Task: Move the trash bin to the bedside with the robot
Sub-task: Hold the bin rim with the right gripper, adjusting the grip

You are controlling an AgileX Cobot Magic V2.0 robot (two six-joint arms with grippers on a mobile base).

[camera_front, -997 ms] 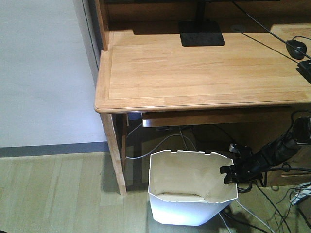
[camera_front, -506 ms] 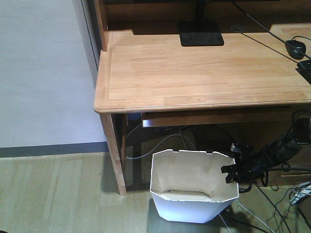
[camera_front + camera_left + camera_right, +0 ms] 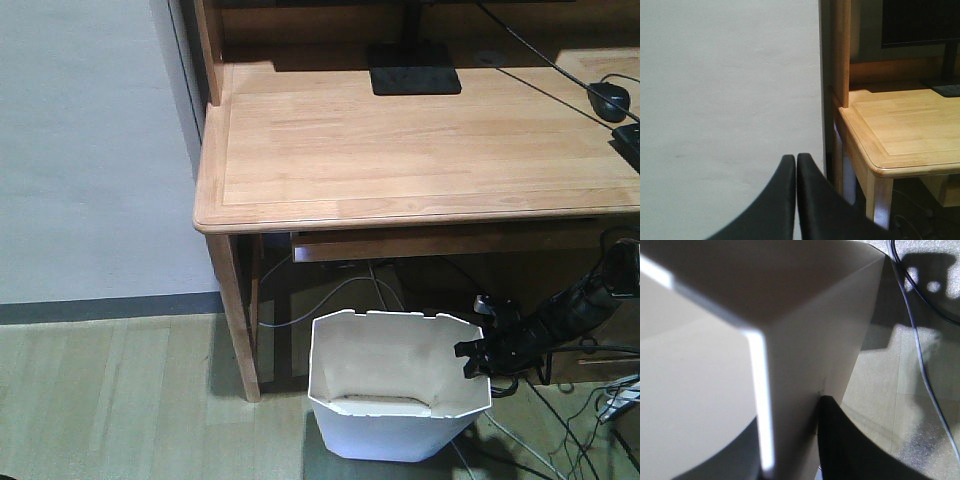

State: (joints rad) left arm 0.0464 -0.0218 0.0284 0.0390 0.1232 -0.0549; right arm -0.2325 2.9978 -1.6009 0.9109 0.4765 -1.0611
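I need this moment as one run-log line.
right end effector: grips trash bin rim | left end effector: shut, empty | place: by desk

Soft, even light in the front view, slightly grainy; dark beneath the desk surface (image 3: 400,150). Left wrist view bright, the near left claw (image 3: 795,158) blurred. Right wrist view out of focus: trash bin (image 3: 805,350) wall shadowed, glare stripe along one edge, hard shadows on the floor (image 3: 890,405) at right.

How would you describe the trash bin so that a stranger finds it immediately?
Start from the light wooden desk. Above the floor below its front edge hangs the trash bin. It is the only white open container, cream inside, with an angular notched rim.
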